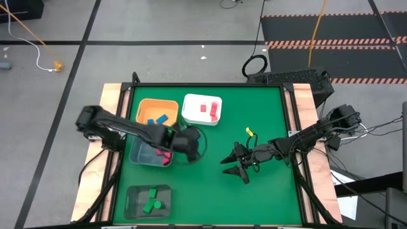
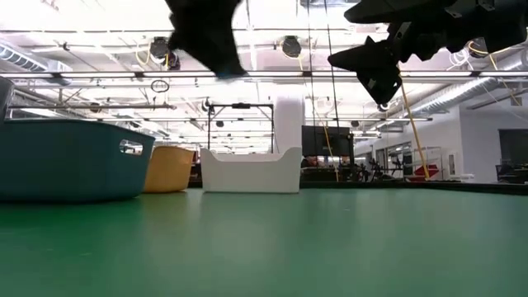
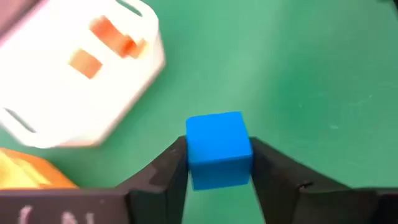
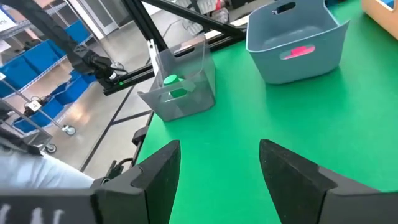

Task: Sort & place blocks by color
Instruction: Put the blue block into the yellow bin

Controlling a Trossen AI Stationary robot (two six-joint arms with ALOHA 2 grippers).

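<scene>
Fingers of the left gripper [image 3: 219, 177] are clamped on a blue cube [image 3: 217, 149], one dark finger pressed to each side, with the cube held clear above the green table [image 1: 254, 121]. From overhead that gripper hangs just beside the blue-grey bin [image 1: 141, 154], which holds pink blocks [image 1: 164, 157], and just short of the orange bin [image 1: 156, 111] and the white bin [image 1: 202, 109]. The right gripper [image 4: 219, 168] waits near the middle of the table with its fingers spread and nothing between them. Farther along its line of sight stand the clear grey bin [image 4: 180, 87] with green blocks [image 4: 170, 79] in it, then the blue-grey bin. The step in hand looks like the carry: the cube is picked and lifted but not yet dropped. Since blue blocks [image 1: 157, 119] already lie in the orange bin and red ones [image 1: 208, 108] in the white, the next move probably calls for swinging the left gripper over the orange bin's rim, centring above its floor, and only then letting the fingers part. Care is needed to pass the white bin, which sits close alongside.
</scene>
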